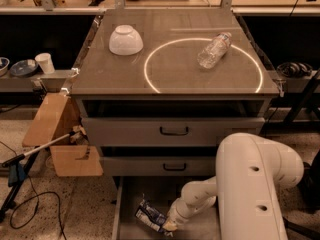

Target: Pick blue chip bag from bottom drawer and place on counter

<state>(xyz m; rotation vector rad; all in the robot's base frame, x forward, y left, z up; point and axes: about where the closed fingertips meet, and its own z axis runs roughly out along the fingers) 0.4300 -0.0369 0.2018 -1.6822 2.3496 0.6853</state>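
Obs., single camera view, looking down at the drawer cabinet from the front.

- Bottom drawer (150,190): pulled open, plain grey floor exposed. Two shallower drawers above it, each with a black handle: top drawer (130,132) and middle drawer (131,166), both pushed in.
- Blue chip bag (149,215): held by the hand inside the bottom drawer, being lifted, toward 6 o'clock of the visible drawer area. Crumpled, dark with pale patches. Not on the surface.
- Arm (252,184): large white housing at 4 o'clock of the frame, forearm reaching down and across into the bottom drawer.
- Hand (169,226): inside the bottom drawer, low over the floor, at the bag's 4 o'clock edge and meeting it. The hand is clenched on the bag.
- Surface (175,79): glossy grey-brown cabinet top, marked with a thin white ring (145,70).
- White bowl (126,39): upside down on the surface at 10 o'clock, just outside the ring.
- Clear bottle (214,50): on its side at 1 o'clock of the ring, inside it, cap end pointing to 1 o'clock.
- Cardboard box (52,134): on the floor at 9 o'clock of the cabinet, against its side.
- White cup (46,63): on a low shelf farther out at 9 o'clock.
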